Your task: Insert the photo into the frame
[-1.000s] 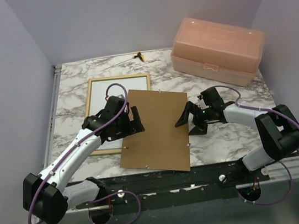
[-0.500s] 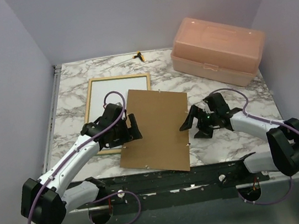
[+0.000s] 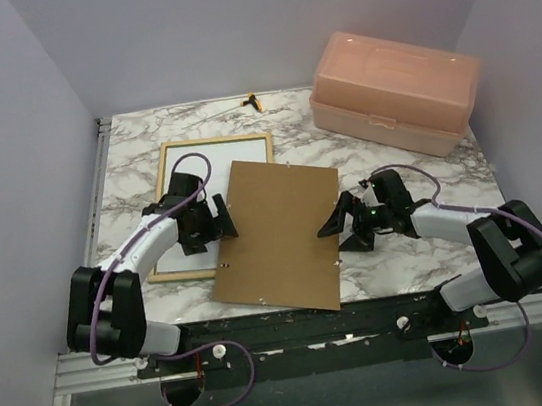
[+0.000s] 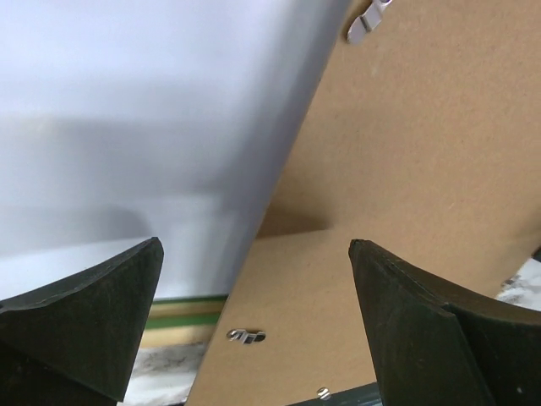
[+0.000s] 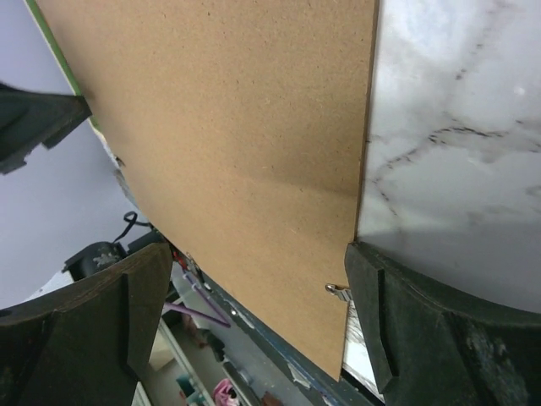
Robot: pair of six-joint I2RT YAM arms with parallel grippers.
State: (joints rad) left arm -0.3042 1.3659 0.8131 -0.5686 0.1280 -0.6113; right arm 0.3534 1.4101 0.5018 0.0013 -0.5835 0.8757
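The frame (image 3: 212,142) lies at the table's back left, light wood side up; a green strip of it (image 4: 182,309) shows in the left wrist view. The photo (image 3: 207,163) lies in it, white side up (image 4: 144,110). A brown backing panel (image 3: 280,232) lies tilted over the frame's right rail, also in the wrist views (image 4: 423,152) (image 5: 228,110). My left gripper (image 3: 221,217) (image 4: 254,245) is open and empty at the panel's left edge, above the photo. My right gripper (image 3: 340,229) (image 5: 258,254) is open and empty, with its jaws straddling the panel's right edge.
A pink plastic box (image 3: 396,89) stands at the back right. A small yellow and black item (image 3: 253,100) lies at the back edge. The marble table (image 3: 419,253) ends at a black rail (image 3: 318,323) just below the panel's near edge.
My left gripper has moved down and slightly left, at the panel's left edge, with its arm folded in. My right gripper has shifted slightly along the panel's right edge.
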